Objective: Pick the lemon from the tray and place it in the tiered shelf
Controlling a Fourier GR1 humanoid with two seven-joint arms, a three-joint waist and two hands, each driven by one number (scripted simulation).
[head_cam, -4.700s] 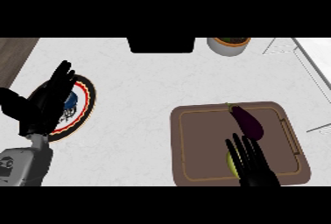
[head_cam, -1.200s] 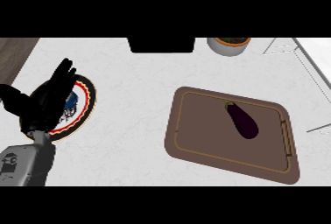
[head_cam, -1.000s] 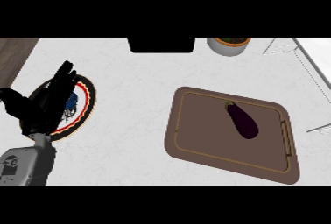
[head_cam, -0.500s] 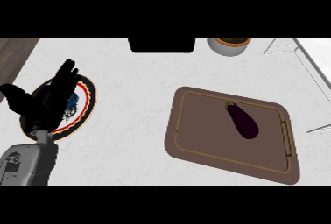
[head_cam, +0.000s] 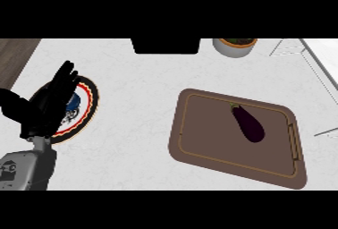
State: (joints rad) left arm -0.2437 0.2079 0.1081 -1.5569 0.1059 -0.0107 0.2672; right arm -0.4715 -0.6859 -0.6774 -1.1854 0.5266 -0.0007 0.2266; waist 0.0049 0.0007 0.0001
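The brown tray [head_cam: 198, 147] lies at the right of the white counter, turned slightly askew. On it I see only a dark purple eggplant [head_cam: 247, 123]; no lemon shows anywhere in view. My left hand [head_cam: 46, 107] rests open at the left, fingers up, above a round plate [head_cam: 90, 105] with a red and black rim. My right hand is out of view. Thin white lines at the right edge look like part of the tiered shelf [head_cam: 320, 68]; most of it lies outside the view.
A small pot [head_cam: 235, 46] stands at the back, right of a black block [head_cam: 166, 45]. A dark wooden strip [head_cam: 16, 58] runs past the counter's edge at the far left.
Earlier my right hand lay on the tray over a yellow-green lemon; hand and lemon have since left the view and the tray sits more askew. The left hand shifted only slightly.
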